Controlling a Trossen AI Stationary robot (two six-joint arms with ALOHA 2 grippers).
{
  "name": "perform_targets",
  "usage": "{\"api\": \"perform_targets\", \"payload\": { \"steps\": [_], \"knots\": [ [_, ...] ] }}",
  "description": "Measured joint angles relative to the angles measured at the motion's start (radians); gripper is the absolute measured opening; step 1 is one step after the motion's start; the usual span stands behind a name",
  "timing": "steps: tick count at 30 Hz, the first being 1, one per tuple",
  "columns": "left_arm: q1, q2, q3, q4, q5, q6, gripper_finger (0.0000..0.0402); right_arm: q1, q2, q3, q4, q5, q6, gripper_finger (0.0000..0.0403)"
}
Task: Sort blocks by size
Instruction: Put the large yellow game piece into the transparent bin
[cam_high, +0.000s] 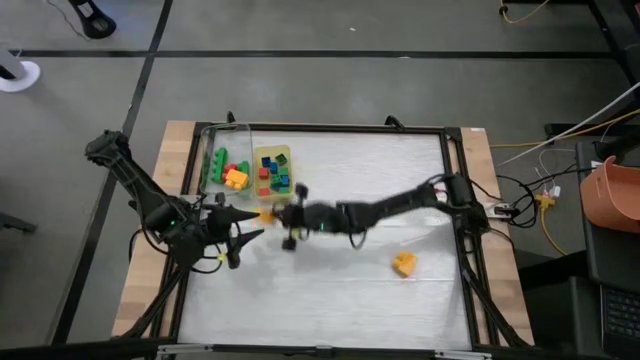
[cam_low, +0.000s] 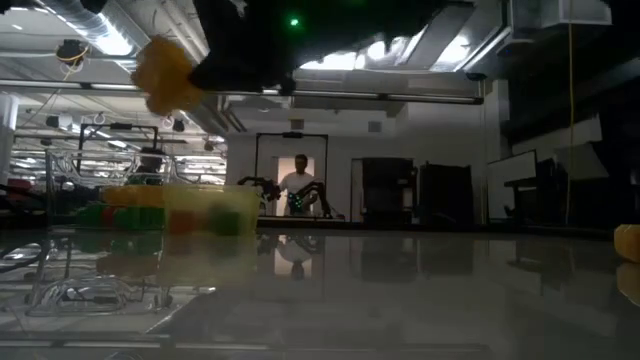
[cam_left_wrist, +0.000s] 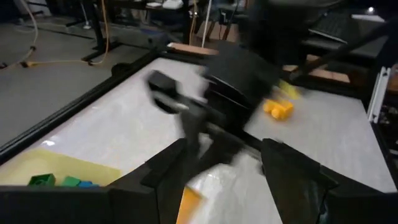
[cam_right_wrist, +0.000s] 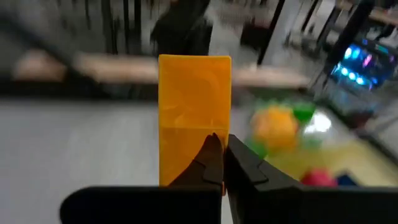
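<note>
My right gripper (cam_high: 278, 213) reaches across the table from the right and is shut on an orange brick (cam_right_wrist: 194, 118), which hangs high above the table (cam_low: 165, 75). My left gripper (cam_high: 252, 225) hovers just left of it, open, with nothing plainly between its fingers (cam_left_wrist: 168, 180). Another orange block (cam_high: 404, 263) lies on the table toward the near right. Green and orange blocks lie in a clear container (cam_high: 222, 165). Red, blue and green blocks lie on a yellow tray (cam_high: 273, 170) beside it. My right gripper pinches the orange brick by its near end (cam_right_wrist: 186, 168) between the two fingertips (cam_right_wrist: 211, 155). The fingers come roughly level from the table's right side. The brick sticks out past the fingertips, lifted clear of the table.
The clear container and the yellow tray stand side by side at the far left of the white mat (cam_high: 350, 290). A black frame (cam_high: 455, 170) borders the mat. In the room beyond the table, a person (cam_low: 298, 185) stands far off.
</note>
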Motion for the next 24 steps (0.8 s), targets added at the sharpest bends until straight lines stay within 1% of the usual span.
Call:
{"api": "perform_targets", "payload": {
  "steps": [2, 5, 8, 13, 18, 22, 24],
  "knots": [
    [-0.004, -0.014, 0.0, 0.0, -0.017, 0.0, 0.0191, -0.061, 0.008, 0.001, 0.115, -0.064, 0.012, 0.0004],
    [-0.003, -0.034, 0.0, -0.001, -0.029, 0.012, 0.0191, -0.145, 0.031, 0.01, 0.219, -0.143, 0.08, 0.0005],
    [-0.001, -0.045, 0.0, 0.0, -0.035, 0.029, 0.0191, -0.216, 0.078, 0.046, 0.251, -0.205, 0.134, 0.0004],
    [0.006, -0.048, 0.0, 0.0, -0.055, 0.034, 0.0191, -0.286, 0.189, 0.195, 0.245, -0.299, 0.209, 0.0008],
    [0.006, -0.048, 0.0, 0.0, -0.056, 0.032, 0.0191, -0.312, 0.317, 0.367, 0.201, -0.311, 0.214, 0.0012],
    [0.006, -0.048, 0.0, -0.001, -0.056, 0.031, 0.0191, -0.318, 0.383, 0.464, 0.189, -0.31, 0.21, 0.0013],
    [0.006, -0.048, 0.0, -0.001, -0.056, 0.031, 0.0191, -0.317, 0.404, 0.491, 0.176, -0.313, 0.209, 0.0013]
  ]
}}
